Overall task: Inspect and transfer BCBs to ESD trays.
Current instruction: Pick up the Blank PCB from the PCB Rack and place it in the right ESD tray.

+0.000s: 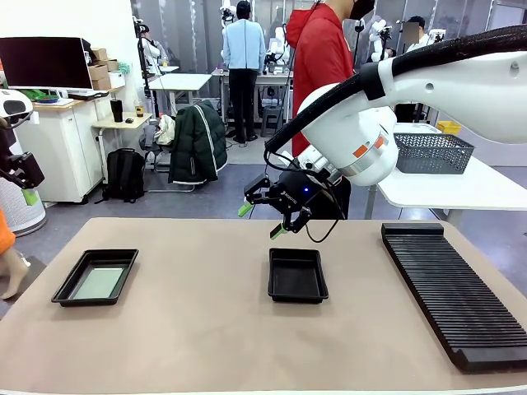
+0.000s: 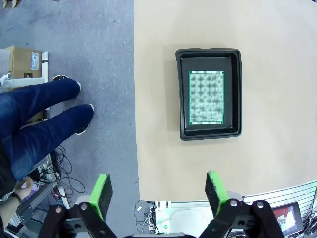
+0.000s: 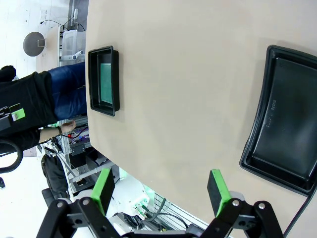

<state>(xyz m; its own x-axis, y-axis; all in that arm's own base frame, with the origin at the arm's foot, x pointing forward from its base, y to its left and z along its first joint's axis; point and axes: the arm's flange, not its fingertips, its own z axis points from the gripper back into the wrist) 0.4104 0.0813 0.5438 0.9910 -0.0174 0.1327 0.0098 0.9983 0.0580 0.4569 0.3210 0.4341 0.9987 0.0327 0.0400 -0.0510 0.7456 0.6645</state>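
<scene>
Two black ESD trays lie on the tan table. The left tray (image 1: 66, 290) holds one pale green BCB (image 1: 99, 283); the left wrist view looks straight down on that tray (image 2: 210, 134) and its board (image 2: 206, 97). The middle tray (image 1: 296, 276) has nothing in it. My right gripper (image 1: 261, 220) hangs open just beyond the middle tray's far rim, holding nothing. Its wrist view has the bare tray (image 3: 290, 119) at right and the filled tray (image 3: 92, 79) with the BCB (image 3: 106, 82) at upper left. My left gripper (image 1: 29, 193) is raised off the table's left end, open (image 2: 158, 193) and holding nothing.
A long black ribbed rack (image 1: 457, 288) lies along the table's right side. A grey mesh basket (image 1: 432, 152) sits on a white table behind it. A person in red (image 1: 321, 49) stands at the far side. Someone's jeans-clad legs (image 2: 39, 119) stand off the table's left end.
</scene>
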